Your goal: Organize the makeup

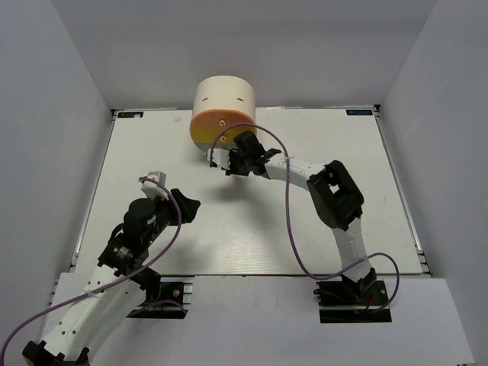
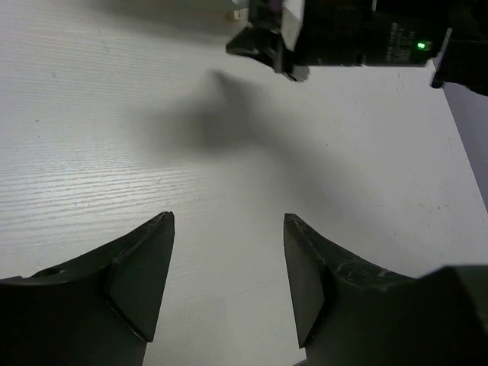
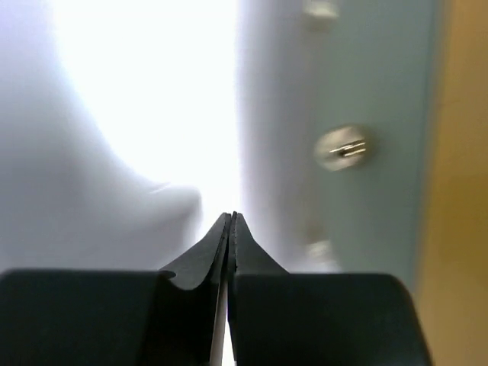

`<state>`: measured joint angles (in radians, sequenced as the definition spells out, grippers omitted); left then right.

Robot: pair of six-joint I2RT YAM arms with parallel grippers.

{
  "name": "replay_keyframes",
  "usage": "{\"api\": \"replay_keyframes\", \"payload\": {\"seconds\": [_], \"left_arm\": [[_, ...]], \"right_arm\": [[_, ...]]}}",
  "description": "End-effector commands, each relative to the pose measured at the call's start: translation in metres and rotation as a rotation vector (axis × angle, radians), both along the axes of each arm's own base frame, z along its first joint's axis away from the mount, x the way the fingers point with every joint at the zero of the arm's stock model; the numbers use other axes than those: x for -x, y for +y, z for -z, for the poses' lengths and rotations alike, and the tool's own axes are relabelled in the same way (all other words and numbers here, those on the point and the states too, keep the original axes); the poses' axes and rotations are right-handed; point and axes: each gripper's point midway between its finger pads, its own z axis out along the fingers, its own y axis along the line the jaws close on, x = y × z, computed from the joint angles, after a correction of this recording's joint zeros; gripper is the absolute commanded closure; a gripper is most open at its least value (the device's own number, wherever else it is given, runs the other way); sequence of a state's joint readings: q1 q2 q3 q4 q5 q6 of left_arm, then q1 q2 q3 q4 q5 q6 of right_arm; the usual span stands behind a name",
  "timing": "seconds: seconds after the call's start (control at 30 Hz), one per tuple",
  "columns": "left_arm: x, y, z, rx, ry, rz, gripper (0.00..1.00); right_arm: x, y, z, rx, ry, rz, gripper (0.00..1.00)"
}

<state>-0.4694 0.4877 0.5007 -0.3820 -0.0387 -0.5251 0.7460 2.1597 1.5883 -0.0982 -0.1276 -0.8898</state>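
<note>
No makeup shows in any view. The cream rounded box [image 1: 223, 95] stands at the back centre, with its orange-yellow drawer [image 1: 219, 130] facing me. My right gripper [image 1: 227, 162] is shut, right in front of the drawer. In the right wrist view [image 3: 231, 216] its fingers are pressed together, with the orange edge [image 3: 461, 183] and a metal knob [image 3: 342, 149] close on the right. The small white piece [image 1: 216, 157] on it is its wrist camera. My left gripper [image 1: 188, 205] is open and empty over bare table [image 2: 229, 218].
The white table [image 1: 320, 145] is walled by grey panels at the left, right and back. The right arm's elbow [image 1: 335, 194] stands over the table's right middle. In the left wrist view the right gripper [image 2: 263, 46] shows at the top.
</note>
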Motion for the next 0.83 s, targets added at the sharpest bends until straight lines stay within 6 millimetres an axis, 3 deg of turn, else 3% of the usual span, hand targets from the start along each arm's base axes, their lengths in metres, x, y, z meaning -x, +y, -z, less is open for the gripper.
{"api": "replay_keyframes", "payload": {"seconds": [0.0, 0.03, 0.07, 0.1, 0.13, 0.17, 0.2, 0.27, 0.43, 0.57, 0.77, 0.8], "left_arm": [[0.001, 0.003, -0.020, 0.033, -0.047, -0.018, 0.30], [0.001, 0.003, -0.022, 0.042, -0.058, -0.019, 0.28], [0.001, 0.003, -0.022, 0.046, -0.060, -0.018, 0.26], [0.001, 0.002, -0.023, 0.050, -0.064, -0.014, 0.25], [0.001, 0.001, -0.025, 0.055, -0.070, -0.012, 0.20], [0.001, 0.001, -0.028, 0.058, -0.074, -0.014, 0.14], [0.000, 0.003, -0.029, 0.059, -0.074, -0.027, 0.03], [-0.002, 0.003, -0.031, 0.061, -0.076, -0.029, 0.02], [-0.006, -0.002, -0.040, 0.057, -0.103, -0.007, 0.02], [-0.005, -0.009, -0.040, 0.071, -0.096, 0.020, 0.02], [-0.003, -0.012, -0.038, 0.101, -0.083, 0.027, 0.02], [-0.003, -0.011, -0.039, 0.101, -0.083, 0.024, 0.02]], "right_arm": [[0.080, -0.004, -0.056, -0.133, 0.228, -0.167, 1.00], [0.091, -0.007, -0.059, -0.151, 0.264, -0.168, 0.84], [0.108, -0.013, -0.053, -0.166, 0.316, -0.172, 0.62], [0.111, -0.018, -0.079, -0.227, 0.291, -0.159, 0.44], [0.117, -0.020, -0.087, -0.290, 0.334, -0.101, 0.20], [0.117, -0.029, -0.085, -0.341, 0.322, -0.064, 0.11], [0.120, -0.035, -0.109, -0.407, 0.308, -0.032, 0.11], [0.110, -0.050, -0.123, -0.454, 0.264, 0.098, 0.11], [0.086, -0.090, -0.131, -0.467, 0.264, 0.447, 0.11], [0.095, -0.111, -0.151, -0.509, 0.252, 0.510, 0.11], [0.112, -0.127, -0.162, -0.587, 0.252, 0.536, 0.11], [0.115, -0.129, -0.157, -0.585, 0.260, 0.537, 0.11]]}}
